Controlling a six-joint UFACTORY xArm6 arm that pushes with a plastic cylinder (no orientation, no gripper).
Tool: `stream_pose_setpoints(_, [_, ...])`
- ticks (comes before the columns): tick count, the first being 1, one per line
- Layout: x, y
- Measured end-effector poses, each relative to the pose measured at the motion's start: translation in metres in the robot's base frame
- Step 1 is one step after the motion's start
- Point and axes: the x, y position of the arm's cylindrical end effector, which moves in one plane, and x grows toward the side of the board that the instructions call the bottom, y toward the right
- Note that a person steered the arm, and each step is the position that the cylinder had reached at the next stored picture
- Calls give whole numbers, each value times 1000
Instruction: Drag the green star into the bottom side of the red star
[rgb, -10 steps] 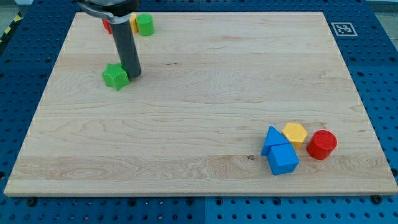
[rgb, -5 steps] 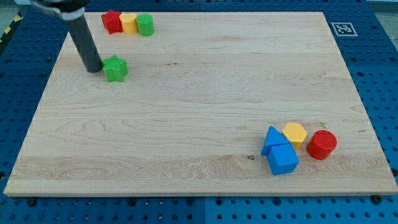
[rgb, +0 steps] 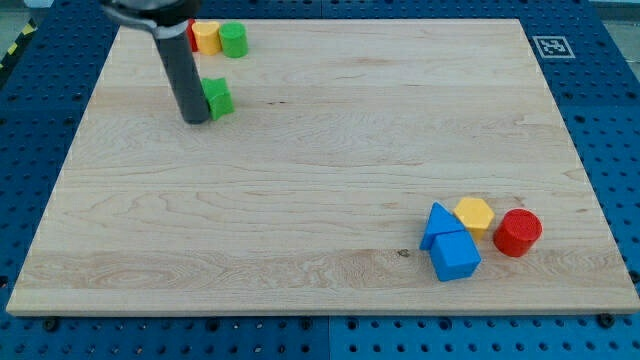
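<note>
Tip of my rod (rgb: 195, 119) has no jaws, touches green star (rgb: 217, 98) at its left-bottom | red star (rgb: 191, 35) mostly hidden behind rod, top-left, beside yellow block (rgb: 206, 37), green cylinder (rgb: 233, 40) | wooden board (rgb: 330, 140) on blue pegboard table (rgb: 600, 110) | bottom-right: blue triangle (rgb: 437, 221), blue cube (rgb: 455, 255), yellow hexagon (rgb: 474, 214), red cylinder (rgb: 517, 232)
</note>
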Motion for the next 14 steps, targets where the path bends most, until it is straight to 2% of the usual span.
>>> stream_pose_setpoints(1, [-14, 0])
stream_pose_setpoints(2, [27, 23])
stream_pose_setpoints(3, [40, 78])
stream_pose_setpoints(4, [10, 108])
stream_pose_setpoints(7, [-41, -47])
stream_pose_setpoints(8, [-20, -31])
stream_pose_setpoints(9, [17, 24])
stream_pose_setpoints(10, [-3, 61])
stream_pose_setpoints(11, [-30, 56])
stream_pose_setpoints(13, [-46, -43])
stream_pose_setpoints(14, [-57, -50])
